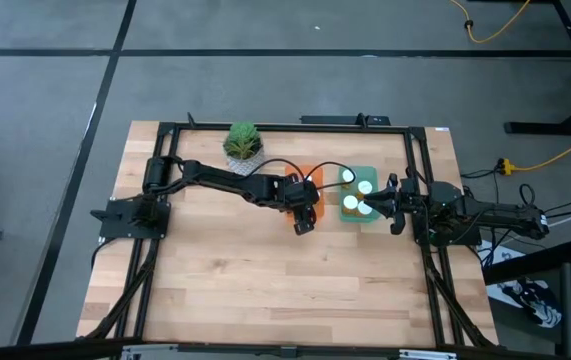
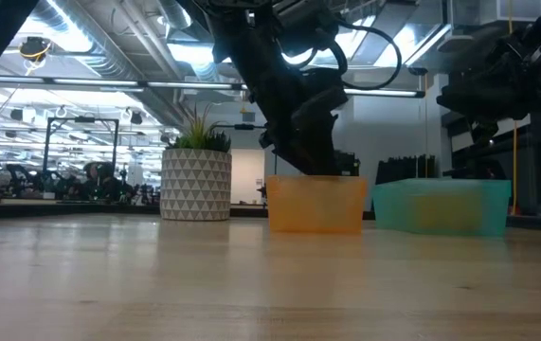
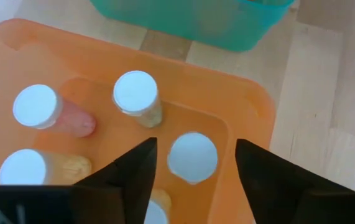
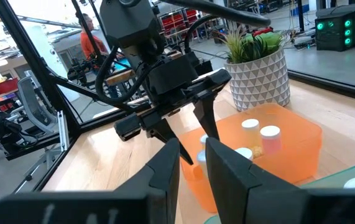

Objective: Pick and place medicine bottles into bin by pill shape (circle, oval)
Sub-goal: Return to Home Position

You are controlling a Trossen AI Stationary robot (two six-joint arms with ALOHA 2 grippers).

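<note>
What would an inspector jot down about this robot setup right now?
Surface: pale wooden table, no spills seen.
Job's things: orange bin holds at least four white-capped bottles; teal bin shows four white caps.
Clutter: potted plant near the far edge.
Pincers: left pincer open over the orange bin, empty; right pincer nearly shut beside the teal bin, empty.
Cables: black cable loops over the left arm; yellow cable on the floor.
Surroundings: person in orange top beyond the table.

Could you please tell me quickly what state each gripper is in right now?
Left gripper: open, empty, over the orange bin.
Right gripper: slightly open, empty, beside the teal bin.
</note>
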